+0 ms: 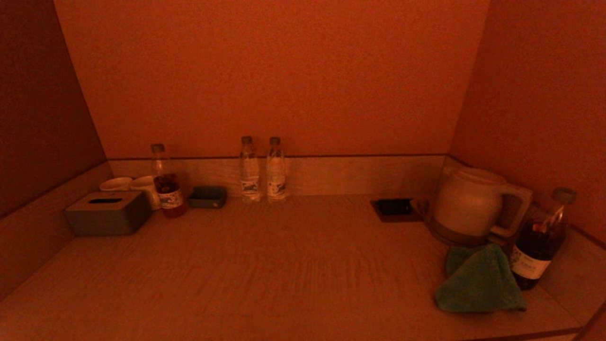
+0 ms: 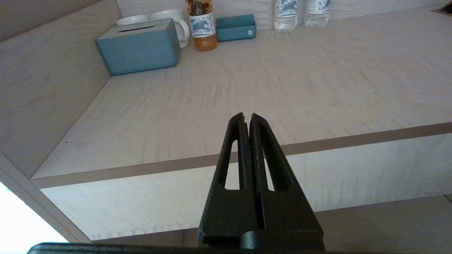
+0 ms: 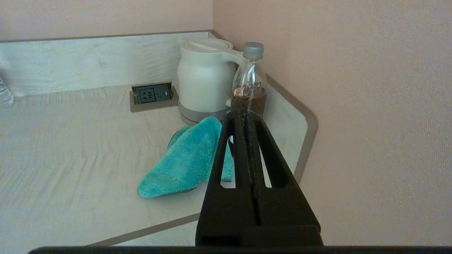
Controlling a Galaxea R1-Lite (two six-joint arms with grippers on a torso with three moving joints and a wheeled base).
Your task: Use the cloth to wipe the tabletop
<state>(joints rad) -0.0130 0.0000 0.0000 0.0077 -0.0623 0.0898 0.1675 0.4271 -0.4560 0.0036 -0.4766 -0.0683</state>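
Note:
The tabletop (image 1: 284, 265) is a wide pale wood-grain surface with a low rim. The green cloth (image 1: 479, 282) lies folded at its front right, just in front of the pale kettle (image 1: 468, 203); it also shows in the right wrist view (image 3: 183, 160). My right gripper (image 3: 244, 113) is shut and empty, held off the table's front right edge, short of the cloth. My left gripper (image 2: 246, 116) is shut and empty, held in front of the table's front left edge. Neither gripper shows in the head view.
A dark drink bottle (image 1: 539, 241) stands right of the cloth by the kettle. A socket plate (image 1: 394, 208) sits left of the kettle. Far left stand a tissue box (image 1: 108, 213), two cups (image 1: 132, 185), a tea bottle (image 1: 166, 182), a small tray (image 1: 207, 197); two water bottles (image 1: 262, 170) at the back.

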